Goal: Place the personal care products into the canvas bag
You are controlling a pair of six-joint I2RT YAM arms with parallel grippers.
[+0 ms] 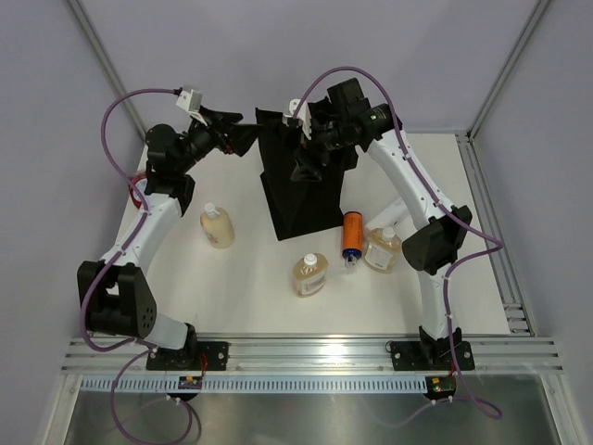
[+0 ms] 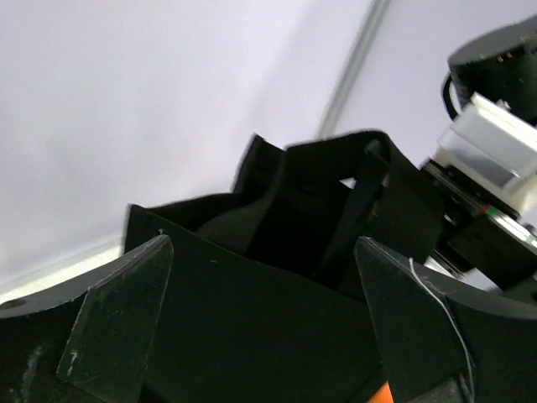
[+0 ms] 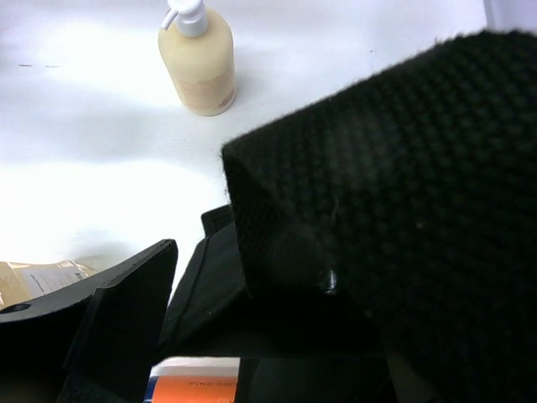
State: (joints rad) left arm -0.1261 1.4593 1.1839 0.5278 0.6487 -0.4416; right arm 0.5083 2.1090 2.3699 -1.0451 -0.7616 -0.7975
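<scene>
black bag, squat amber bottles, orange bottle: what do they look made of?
Bag: matte black woven fabric. The right wrist view shows a coarse weave on its strap.
Amber bottles: likely translucent plastic with a slight gloss. The liquid shows through, and the caps are white.
Orange bottle: probably smooth plastic, but too small to tell more.

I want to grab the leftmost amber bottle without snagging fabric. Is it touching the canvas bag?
Apart. The top external view shows a strip of white table between the leftmost amber bottle and the canvas bag.
</scene>
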